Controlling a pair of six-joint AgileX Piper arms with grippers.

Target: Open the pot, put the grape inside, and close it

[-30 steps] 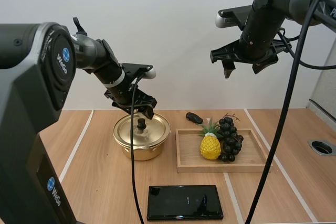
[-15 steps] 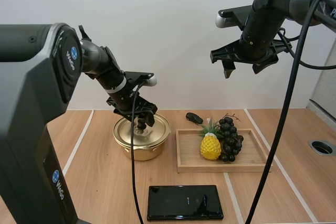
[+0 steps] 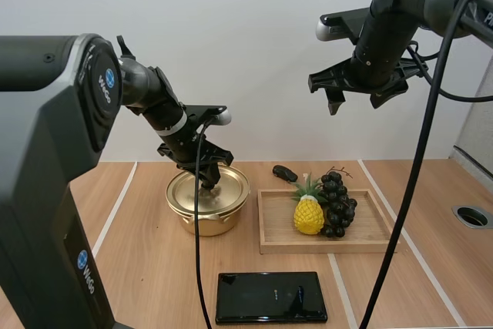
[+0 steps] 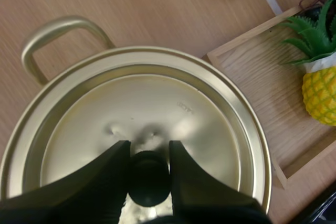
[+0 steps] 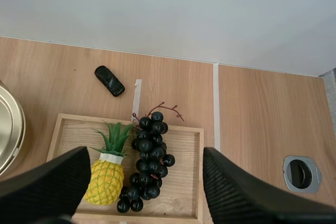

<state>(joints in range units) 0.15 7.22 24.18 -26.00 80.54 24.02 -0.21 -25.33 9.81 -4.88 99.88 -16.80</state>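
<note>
1. My left tool (image 3: 209,181), centre-left in the high view, pinches the black knob (image 4: 148,178) of the lid (image 4: 157,103), which sits on the gold pot (image 3: 202,219).
2. My right tool (image 3: 357,100) hangs upper right, spread wide, holding nothing.
3. The grapes (image 3: 337,206) lie in the wooden tray (image 3: 323,243), right of the pot.

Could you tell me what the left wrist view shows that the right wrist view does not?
Left wrist view, not the right: my left gripper closed on the black knob of the round gold lid, and the looped side handle of the gold pot. Right wrist view, not the left: my right gripper, fingers wide open over the shallow wooden tray, and a round metal-rimmed hole in the wooden table. Both: the pot's edge, that tray, the yellow toy pineapple, the bunch of dark grapes and the small black toy car.
</note>
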